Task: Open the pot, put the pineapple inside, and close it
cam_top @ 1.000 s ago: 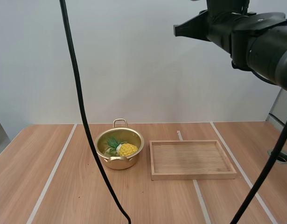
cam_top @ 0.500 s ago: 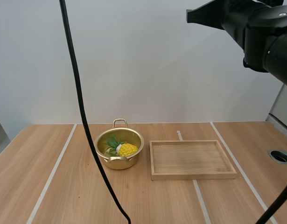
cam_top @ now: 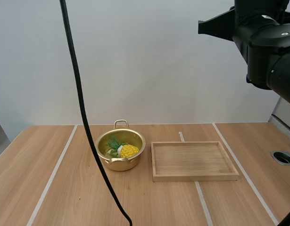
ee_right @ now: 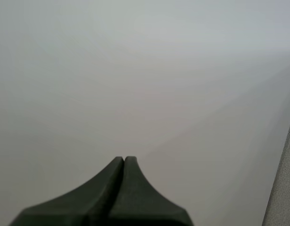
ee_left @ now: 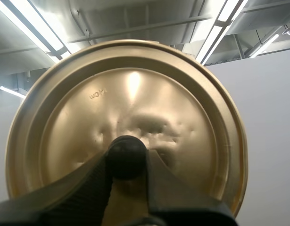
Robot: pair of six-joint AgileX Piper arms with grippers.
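1. High view: the gold pot (cam_top: 120,151) stands open-topped on the wooden table (cam_top: 50,188), left of centre. The pineapple (cam_top: 128,150) lies inside it, with its yellow body toward the pot's right side and its green leaves pointing to the left and back. One looped handle (cam_top: 121,124) rises at the pot's far rim. A wooden tray (cam_top: 194,161) lies flat just to the right of the pot, close to it but not touching. The right arm (cam_top: 272,47) hangs high above the table's right side, well clear of both pot and tray.

2. Left wrist view: the left gripper (ee_left: 127,165) is clamped on the black knob (ee_left: 126,153) of the lid (ee_left: 135,89). One finger presses each side of the knob. The round gold lid is held up with its knob side facing the camera, and its rim shows around the top and sides. Small dents show in its surface beside the knob.

3. Right wrist view: the right gripper (ee_right: 124,162) has its two fingers pressed together into a single dark wedge, with nothing between them. It points at a plain pale wall.
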